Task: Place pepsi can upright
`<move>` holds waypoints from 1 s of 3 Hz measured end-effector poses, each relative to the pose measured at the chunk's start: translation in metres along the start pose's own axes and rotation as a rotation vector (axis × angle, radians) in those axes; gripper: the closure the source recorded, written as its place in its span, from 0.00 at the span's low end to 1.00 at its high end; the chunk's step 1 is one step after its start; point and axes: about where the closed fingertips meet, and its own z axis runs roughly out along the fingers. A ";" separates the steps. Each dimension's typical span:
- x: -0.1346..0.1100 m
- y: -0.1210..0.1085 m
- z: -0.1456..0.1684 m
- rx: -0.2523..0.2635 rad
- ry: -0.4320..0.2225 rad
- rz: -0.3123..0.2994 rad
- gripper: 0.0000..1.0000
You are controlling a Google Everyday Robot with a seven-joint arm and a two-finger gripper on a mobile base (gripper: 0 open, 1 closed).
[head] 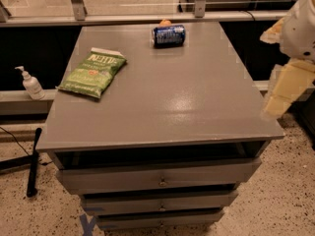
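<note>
Pepsi can [169, 35] lies on its side near the far edge of the grey table [177, 107], roughly mid-width, long axis running left to right, silver end toward the left; not upright. A small orange ball [165, 22] sits just behind it at the table's back edge, partly hidden by the can; contact between the two cannot be told. Green chip bag [92, 73] lies flat on the left part of the tabletop, well apart from the can, and is slightly angled. Gripper [281, 98] is at the right edge of the view, off the table's right side and above floor level, pale cream parts hanging below a white arm section; it is well apart from the can and touches nothing. It is open. Below the tabletop are stacked drawers [160, 178], with the upper one pulled slightly forward. On the ledge to the left stands a pump bottle [30, 84]. A black rod [33, 161] leans by the table's left corner, and a blue tape mark [87, 223] is on the speckled floor.
</note>
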 end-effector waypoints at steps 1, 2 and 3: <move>-0.026 -0.042 0.024 0.042 -0.073 -0.048 0.00; -0.048 -0.091 0.050 0.086 -0.134 -0.088 0.00; -0.065 -0.133 0.073 0.124 -0.180 -0.115 0.00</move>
